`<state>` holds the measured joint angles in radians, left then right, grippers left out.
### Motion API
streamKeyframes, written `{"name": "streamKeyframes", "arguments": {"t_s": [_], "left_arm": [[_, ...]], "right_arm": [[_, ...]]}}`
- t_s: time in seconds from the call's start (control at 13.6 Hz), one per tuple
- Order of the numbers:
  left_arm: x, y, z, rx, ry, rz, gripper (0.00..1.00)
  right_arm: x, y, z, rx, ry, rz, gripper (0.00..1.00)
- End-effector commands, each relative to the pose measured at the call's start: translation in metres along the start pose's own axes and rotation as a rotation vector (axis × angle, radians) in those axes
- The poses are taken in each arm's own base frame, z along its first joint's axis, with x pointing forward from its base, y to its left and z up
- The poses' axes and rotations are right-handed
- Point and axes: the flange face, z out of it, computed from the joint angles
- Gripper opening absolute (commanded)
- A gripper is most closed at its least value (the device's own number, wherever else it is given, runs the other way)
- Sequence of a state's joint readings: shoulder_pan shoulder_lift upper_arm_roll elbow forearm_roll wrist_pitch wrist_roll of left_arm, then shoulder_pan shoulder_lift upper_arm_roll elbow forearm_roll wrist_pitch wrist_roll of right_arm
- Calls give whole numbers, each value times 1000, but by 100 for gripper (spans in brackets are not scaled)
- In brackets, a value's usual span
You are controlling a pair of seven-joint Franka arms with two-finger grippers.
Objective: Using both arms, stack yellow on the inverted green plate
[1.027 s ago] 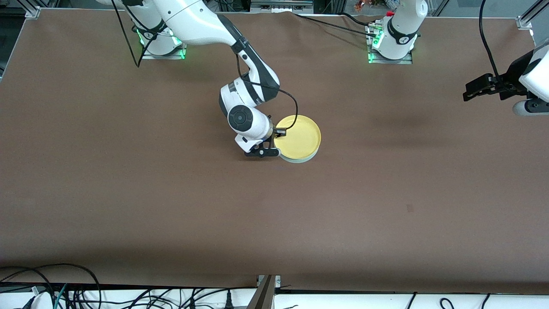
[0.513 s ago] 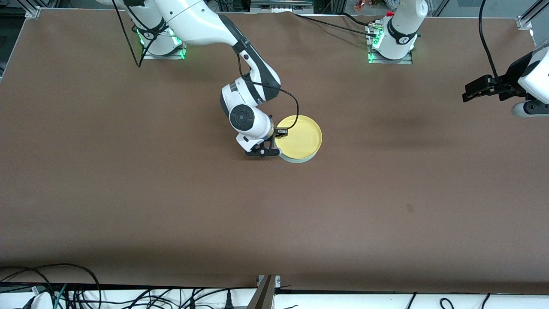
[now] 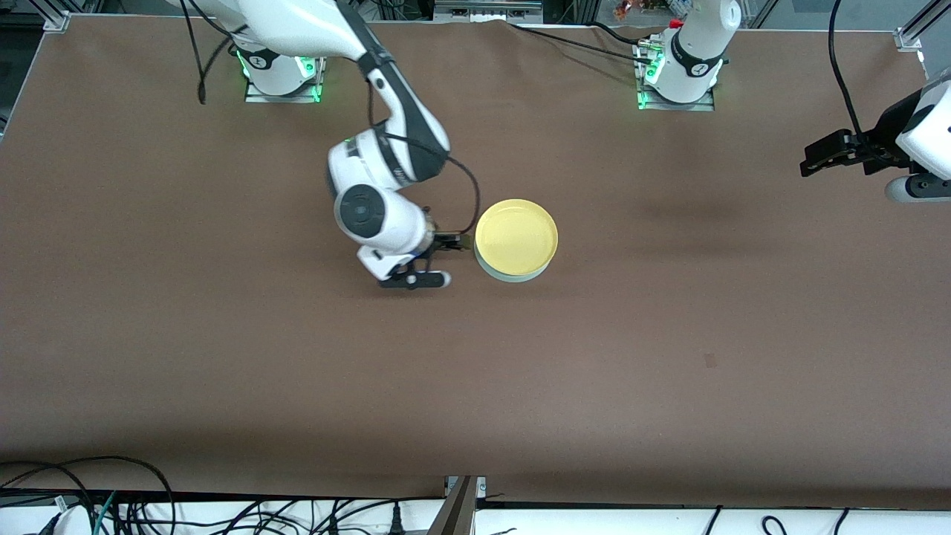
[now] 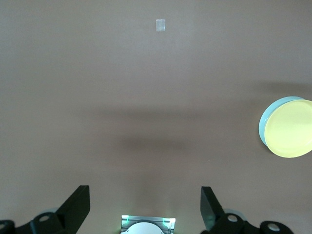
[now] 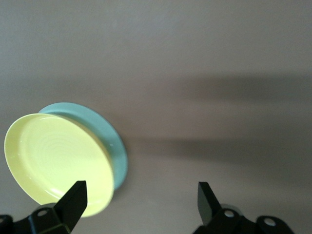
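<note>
Right pincer (image 3: 443, 258) withdrew; yellow plate (image 3: 516, 237) sits beside it.

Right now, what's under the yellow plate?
The green plate lies under the yellow plate, only its rim showing around the edge. Its middle is covered, so nothing there can be seen.

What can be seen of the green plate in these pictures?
The green plate is round, shallow, pale mint green, smooth and plain. It lies flat on the brown table near the middle. The yellow plate sits on it, covering all but an edge. No tool touches it; the right tool is open beside it.
</note>
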<state>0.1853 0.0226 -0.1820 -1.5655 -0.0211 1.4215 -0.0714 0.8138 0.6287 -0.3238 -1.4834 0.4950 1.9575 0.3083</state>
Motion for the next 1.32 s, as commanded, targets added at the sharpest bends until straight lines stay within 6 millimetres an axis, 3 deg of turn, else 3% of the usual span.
{"name": "streamKeyframes", "arguments": {"t_s": [0.0,0.22,0.44,0.66,0.81,0.95,1.25], "left_arm": [[1,3,-5,-12,3,12,100],[1,4,-4,-12,0,14,100],[1,4,-4,-12,0,15,100],[1,5,-3,-13,0,17,100],[1,5,-3,-13,-2,17,100],[0,7,-4,-12,-2,20,100],[0,14,-4,-11,1,32,100]], "right_arm": [[13,51,-51,-38,-24,-70,100],[18,116,-117,-73,-85,-89,100],[15,173,-168,-88,-139,-148,100],[16,215,-191,-86,-132,-127,100],[18,216,-196,-86,-118,-118,100],[12,235,-220,-63,-107,-112,100],[-21,250,-267,-205,-86,-220,100]]}}
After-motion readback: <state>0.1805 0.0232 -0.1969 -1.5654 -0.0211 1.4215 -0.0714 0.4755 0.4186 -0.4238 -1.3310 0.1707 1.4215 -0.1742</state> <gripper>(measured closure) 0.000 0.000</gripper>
